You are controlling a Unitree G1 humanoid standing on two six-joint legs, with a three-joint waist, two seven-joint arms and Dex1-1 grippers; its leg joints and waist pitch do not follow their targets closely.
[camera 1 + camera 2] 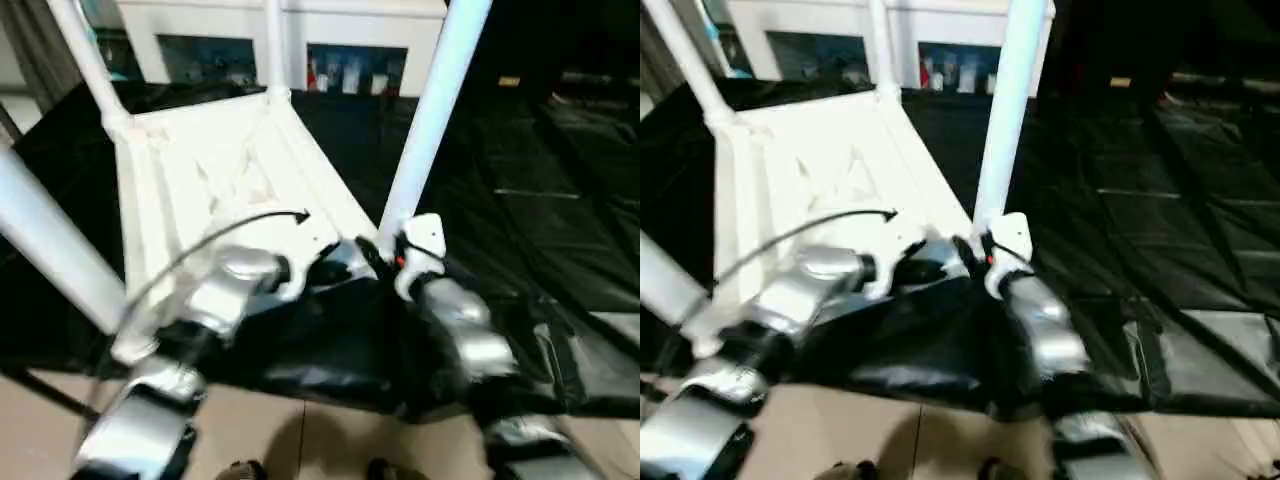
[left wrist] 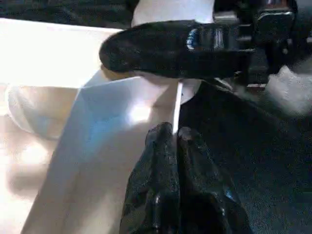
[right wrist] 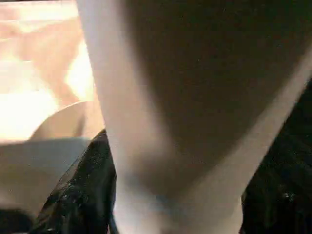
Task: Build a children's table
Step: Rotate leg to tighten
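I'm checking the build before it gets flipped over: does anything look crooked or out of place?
Nothing looks broken. The table top lies underside up on the black sheet, with legs standing in its corner sockets. The near-right leg leans slightly; the right gripper closes around its base.

I see a black sheet [image 1: 520, 200] spread over a raised work table, with the upturned white table top [image 1: 210, 170] lying directly on it.
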